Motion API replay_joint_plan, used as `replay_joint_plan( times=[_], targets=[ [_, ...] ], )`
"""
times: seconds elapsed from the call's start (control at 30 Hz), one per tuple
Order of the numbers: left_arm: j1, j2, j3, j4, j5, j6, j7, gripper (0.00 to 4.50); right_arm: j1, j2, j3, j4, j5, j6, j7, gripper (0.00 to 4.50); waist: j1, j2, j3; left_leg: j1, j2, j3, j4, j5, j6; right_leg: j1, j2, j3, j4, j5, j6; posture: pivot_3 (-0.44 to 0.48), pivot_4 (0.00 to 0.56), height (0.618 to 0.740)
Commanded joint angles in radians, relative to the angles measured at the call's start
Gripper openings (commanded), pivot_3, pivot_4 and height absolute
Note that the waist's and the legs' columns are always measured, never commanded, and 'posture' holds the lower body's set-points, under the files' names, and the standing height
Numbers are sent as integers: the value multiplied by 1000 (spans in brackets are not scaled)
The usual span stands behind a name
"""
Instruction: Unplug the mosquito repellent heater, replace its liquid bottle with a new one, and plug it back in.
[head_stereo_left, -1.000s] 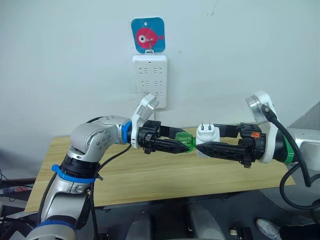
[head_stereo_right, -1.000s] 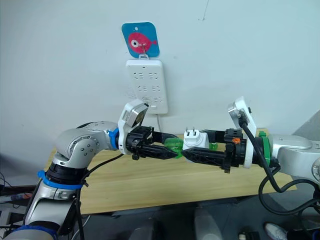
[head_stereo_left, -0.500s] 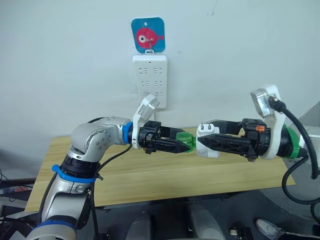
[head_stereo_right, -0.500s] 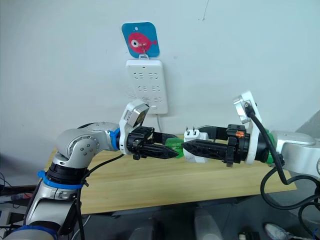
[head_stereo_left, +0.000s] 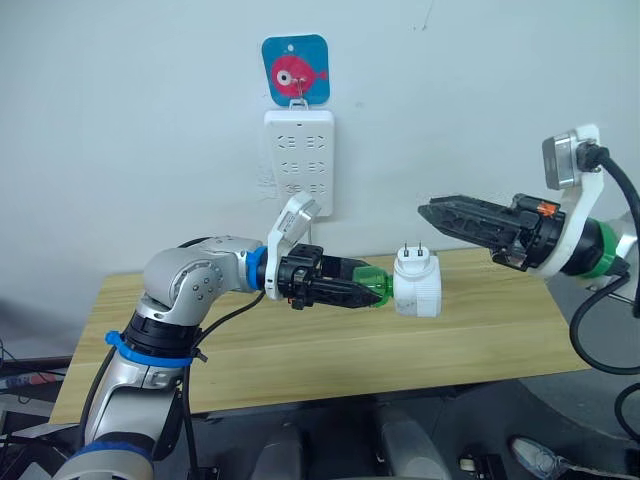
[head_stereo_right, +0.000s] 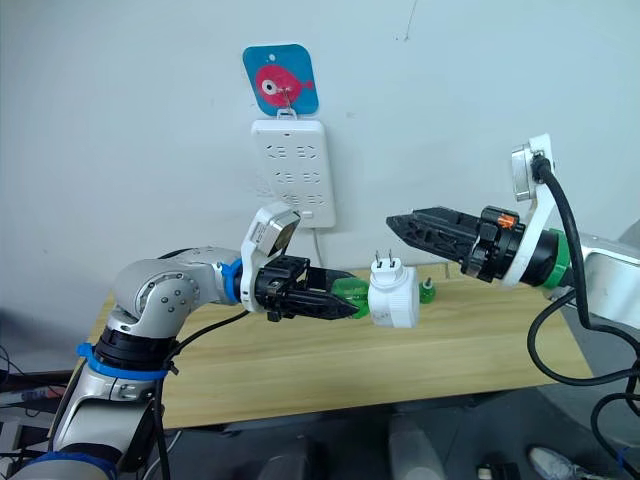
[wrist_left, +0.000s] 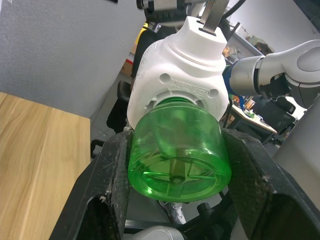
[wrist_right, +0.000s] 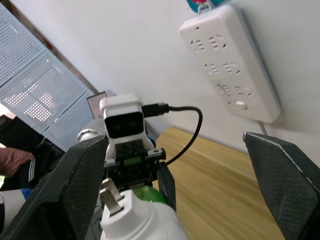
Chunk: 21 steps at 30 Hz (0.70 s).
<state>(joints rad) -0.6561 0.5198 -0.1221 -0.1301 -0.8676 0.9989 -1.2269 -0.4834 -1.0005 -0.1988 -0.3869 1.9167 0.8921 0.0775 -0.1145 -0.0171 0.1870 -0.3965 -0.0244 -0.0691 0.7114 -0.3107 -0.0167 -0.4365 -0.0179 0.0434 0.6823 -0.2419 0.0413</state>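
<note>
1. while the left gripper (head_stereo_left: 368, 290) is clamped on the green bottle (wrist_left: 175, 152), that bottle sits screwed into the mosquito repellent heater (head_stereo_left: 417, 287), held in the air above the wooden table (head_stereo_left: 300, 360)
2. the heater's two prongs point upward
3. the right gripper (head_stereo_left: 428, 212) hangs above and just beside the heater, jaws spread wide, holding nothing
4. a white power strip (head_stereo_left: 299, 160) hangs on the wall behind

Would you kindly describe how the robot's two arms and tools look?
Both arms are silver-grey. The left arm has blue bands, the right arm a green ring; loose black cables run along both. Each black two-fingered tool, left tool and right tool, has a white camera above its wrist.
</note>
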Motion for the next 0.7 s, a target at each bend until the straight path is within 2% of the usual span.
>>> replay_joint_plan(
  times=[0.03,0.13,0.3,0.33,0.5,0.7],
  targets=[
    [-3,-9,35,-9,-32,4,10,2341,-20,-11,-78,9,8,-29,-3,4500,0,0,0,0,0,0,0,0,0,0,0,0,0,0,0,-211,125,730],
    [-8,-15,51,10,-52,28,22,2341,-26,-51,-125,9,-92,-10,68,3914,1,0,0,0,0,0,0,0,0,0,0,0,0,0,0,-213,124,730],
    [-17,-15,57,37,-73,63,15,2341,-76,-150,-130,-60,-146,65,230,2235,0,2,-1,0,0,2,0,0,0,0,0,-1,0,0,0,-229,124,730],
    [-22,-20,57,46,-74,67,13,2341,-87,-163,-124,-71,-137,76,252,1778,0,2,-2,1,0,1,0,0,0,0,0,-1,0,0,0,-232,123,730],
    [-46,-41,43,92,-61,63,-7,2341,-120,-187,-73,-120,-73,102,288,10,-1,2,-2,0,0,2,0,0,1,0,1,-1,0,0,0,-244,118,730],
    [-51,-49,16,83,-41,36,-47,2341,-167,-149,49,-147,-141,106,256,0,-6,2,-2,0,0,2,0,0,0,0,1,0,0,0,0,-248,114,730]
  ],
)
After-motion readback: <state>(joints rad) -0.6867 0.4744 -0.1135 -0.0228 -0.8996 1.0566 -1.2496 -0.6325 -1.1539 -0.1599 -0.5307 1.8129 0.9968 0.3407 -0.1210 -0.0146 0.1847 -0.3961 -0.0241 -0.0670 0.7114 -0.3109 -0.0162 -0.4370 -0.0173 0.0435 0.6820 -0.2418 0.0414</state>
